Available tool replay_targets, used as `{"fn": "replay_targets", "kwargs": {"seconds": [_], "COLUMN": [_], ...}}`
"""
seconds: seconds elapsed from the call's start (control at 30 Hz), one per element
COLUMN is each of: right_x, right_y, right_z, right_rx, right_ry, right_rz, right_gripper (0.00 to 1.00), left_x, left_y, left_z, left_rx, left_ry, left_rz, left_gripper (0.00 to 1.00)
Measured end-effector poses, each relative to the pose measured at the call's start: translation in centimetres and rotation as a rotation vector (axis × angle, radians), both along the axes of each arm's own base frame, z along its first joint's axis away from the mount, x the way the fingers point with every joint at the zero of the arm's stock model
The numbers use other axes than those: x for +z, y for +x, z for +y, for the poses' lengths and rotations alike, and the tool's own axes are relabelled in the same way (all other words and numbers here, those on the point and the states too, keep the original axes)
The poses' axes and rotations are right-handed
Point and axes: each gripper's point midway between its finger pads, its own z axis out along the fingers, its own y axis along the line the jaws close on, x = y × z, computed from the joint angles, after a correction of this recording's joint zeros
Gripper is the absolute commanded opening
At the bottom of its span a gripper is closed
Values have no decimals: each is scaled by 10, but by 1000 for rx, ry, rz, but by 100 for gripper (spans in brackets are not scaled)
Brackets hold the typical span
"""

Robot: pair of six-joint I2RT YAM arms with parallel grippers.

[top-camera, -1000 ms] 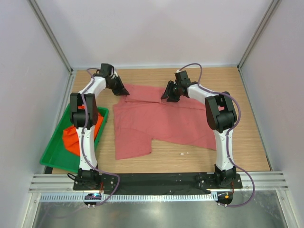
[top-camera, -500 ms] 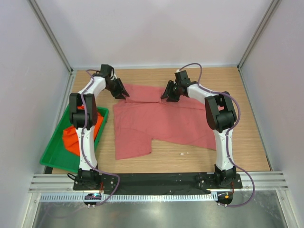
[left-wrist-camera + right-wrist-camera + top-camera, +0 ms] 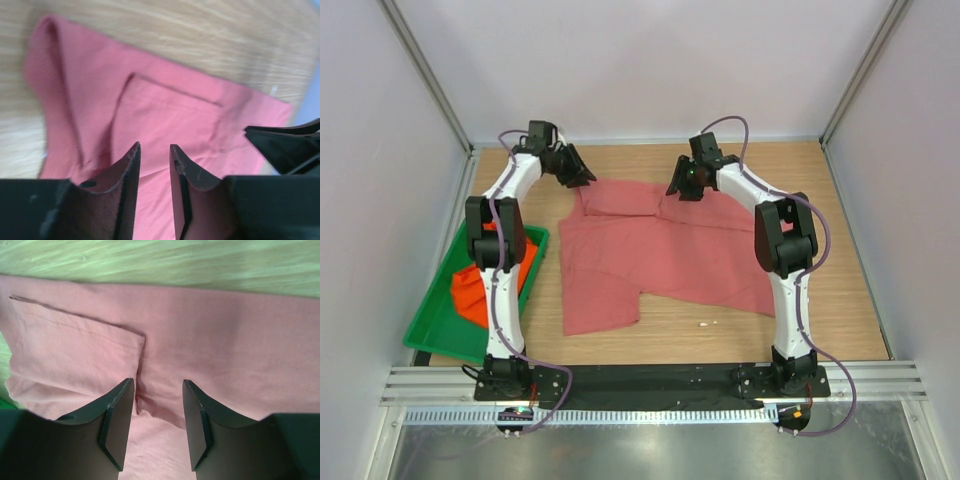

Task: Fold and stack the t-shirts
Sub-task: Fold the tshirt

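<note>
Fold step on the soft rose-pink cloth t-shirt [image 3: 660,250]: L gripper [image 3: 153,150] & R gripper [image 3: 157,385] both unclenched, empty, so you'll prob. need to grab an edge next.

Green plastic tray [image 3: 432,330] at the wooden table's [image 3: 820,200] left edge, small white scrap [image 3: 707,323] near its front

- Overhead view is bright and even, with soft diffuse light and only faint shadows beside the arms on the tabletop [image 3: 840,300]. Everything's sharp, and there's no real glare, just a dull sheen on the metal strip [image 3: 650,450] along the bottom.
- Left wrist view is pretty smeary. The pink shirt [image 3: 165,115] has soft edges, the wood is blown out pale at the left, and the left tool [image 3: 152,155] looks dark and fuzzy.
- Right wrist view is crisper and the shirt seams are readable, but the wood has a weird green tint. The right tool [image 3: 157,390] is nearly black up close.
</note>
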Motion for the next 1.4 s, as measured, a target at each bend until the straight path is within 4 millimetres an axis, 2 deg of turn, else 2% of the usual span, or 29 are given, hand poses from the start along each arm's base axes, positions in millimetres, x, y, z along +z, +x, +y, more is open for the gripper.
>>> {"fn": "replay_targets", "kwargs": {"seconds": [0.1, 0.23, 0.37, 0.43, 0.5, 0.57, 0.6, 0.67, 0.77, 0.87, 0.9, 1.03, 1.13, 1.2, 1.3, 1.4], "right_x": [0, -13, -31, -32, -34, -32, -32, -29, -26, -18, -14, 0, 13, 22, 38, 42], "right_y": [5, 12, 15, 18, 25, 35, 41, 51, 52, 55, 55, 52, 43, 36, 30, 26], "right_z": [0, -2, -4, -4, -8, -9, -8, -10, -13, -11, -9, 15, 48, 72, 104, 129], "right_rx": [-8, -32, -61, -71, -86, -86, -84, -80, -76, -69, -63, -13, 45, 81, 133, 171], "right_ry": [-6, -14, -20, -16, -22, -21, -21, -25, -34, -22, -14, 49, 152, 231, 359, 463], "right_rz": [-9, -3, 18, 12, -1, -18, -28, -49, -47, -54, -58, -69, -66, -58, -61, -49], "right_gripper": [46, 31, 30, 30, 30, 30, 31, 32, 35, 38, 39, 36, 24, 13, 4, 2], "left_x": [1, -23, -55, -62, -59, -56, -55, -51, -43, -34, -29, -2, 9, 6, -14, -27], "left_y": [11, 14, 13, 15, 25, 39, 45, 50, 52, 48, 45, 27, 14, 7, -6, -16], "left_z": [-13, -25, -30, -34, -36, -37, -38, -40, -40, -38, -37, -38, -40, -42, -42, -41], "left_rx": [-11, -11, 8, 10, 13, 13, 14, 13, 16, 21, 22, 12, -7, -17, -20, -17], "left_ry": [-67, -109, -130, -155, -166, -172, -177, -190, -188, -181, -178, -175, -177, -176, -170, -164], "left_rz": [-28, 9, 80, 102, 84, 46, 34, 23, 7, 2, 2, -16, -23, -16, 37, 78], "left_gripper": [24, 22, 20, 20, 20, 26, 36, 45, 45, 38, 32, 19, 15, 13, 13, 12]}}
